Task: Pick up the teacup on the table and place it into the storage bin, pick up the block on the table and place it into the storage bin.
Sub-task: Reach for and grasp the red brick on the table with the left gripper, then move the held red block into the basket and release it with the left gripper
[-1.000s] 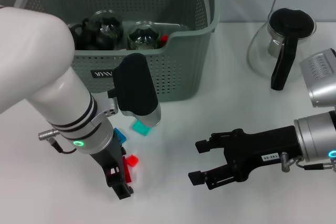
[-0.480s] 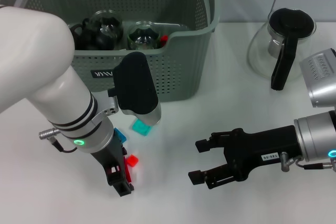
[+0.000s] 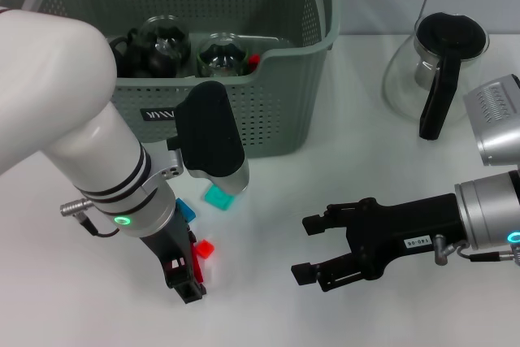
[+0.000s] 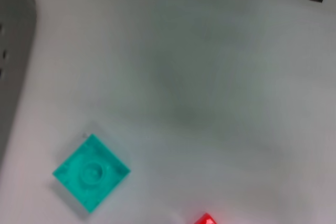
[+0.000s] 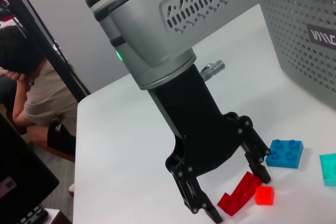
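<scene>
White desk (image 3: pixel 390 152) carries the storage bin (image 3: pixel 268 95) at the back, while the left gripper (image 5: pixel 227 191) straddles a red block (image 5: pixel 240 192), fingers spread, and the right gripper (image 3: pixel 313 251) hovers open nearby.

— What does the work rest on?

— A white table (image 3: pixel 268 201), smooth and evenly lit, with soft shadows on it. In the right wrist view its edge (image 5: pixel 79 145) shows, and past it the floor (image 5: pixel 60 169) lies lower and darker.

— And the room beyond?

— A pale wall (image 5: pixel 63 30) behind a slanted black bar (image 5: pixel 42 38). A person (image 5: pixel 31 90) in a beige shirt sits beside the table, head propped on a hand. A dark object (image 5: pixel 21 182) with a small label stands in the near corner.
</scene>
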`<state>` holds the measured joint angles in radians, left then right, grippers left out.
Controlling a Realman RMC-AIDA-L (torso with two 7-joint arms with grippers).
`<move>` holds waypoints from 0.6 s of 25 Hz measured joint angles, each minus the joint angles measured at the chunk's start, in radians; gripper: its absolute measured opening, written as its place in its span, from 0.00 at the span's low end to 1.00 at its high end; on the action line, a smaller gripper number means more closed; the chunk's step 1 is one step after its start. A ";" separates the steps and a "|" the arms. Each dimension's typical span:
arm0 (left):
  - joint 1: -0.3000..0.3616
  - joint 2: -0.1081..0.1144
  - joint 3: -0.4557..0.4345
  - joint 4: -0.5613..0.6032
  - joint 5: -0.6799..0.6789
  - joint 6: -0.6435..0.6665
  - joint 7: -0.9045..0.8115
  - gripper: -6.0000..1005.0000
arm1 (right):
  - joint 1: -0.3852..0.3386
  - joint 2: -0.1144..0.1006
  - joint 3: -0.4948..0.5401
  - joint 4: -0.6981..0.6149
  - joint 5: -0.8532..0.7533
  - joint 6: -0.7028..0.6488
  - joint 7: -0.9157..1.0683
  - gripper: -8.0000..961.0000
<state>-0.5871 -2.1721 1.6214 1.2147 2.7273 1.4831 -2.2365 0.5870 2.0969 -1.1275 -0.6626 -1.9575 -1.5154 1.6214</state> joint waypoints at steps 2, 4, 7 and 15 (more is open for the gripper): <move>0.000 0.000 0.000 0.000 0.000 -0.001 0.000 0.80 | -0.001 -0.001 0.000 0.000 0.000 0.000 0.000 0.98; -0.001 0.000 0.000 0.000 0.000 -0.002 -0.001 0.78 | -0.001 -0.001 0.000 0.001 0.000 0.000 0.000 0.98; -0.002 0.000 0.000 0.000 0.000 -0.003 -0.002 0.74 | -0.001 -0.001 0.000 0.002 0.000 0.000 -0.004 0.98; -0.003 0.002 0.004 0.006 0.004 0.004 -0.002 0.67 | -0.004 -0.002 0.000 0.003 0.002 0.000 -0.008 0.98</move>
<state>-0.5900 -2.1705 1.6258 1.2204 2.7310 1.4875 -2.2382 0.5825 2.0953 -1.1274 -0.6595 -1.9558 -1.5156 1.6130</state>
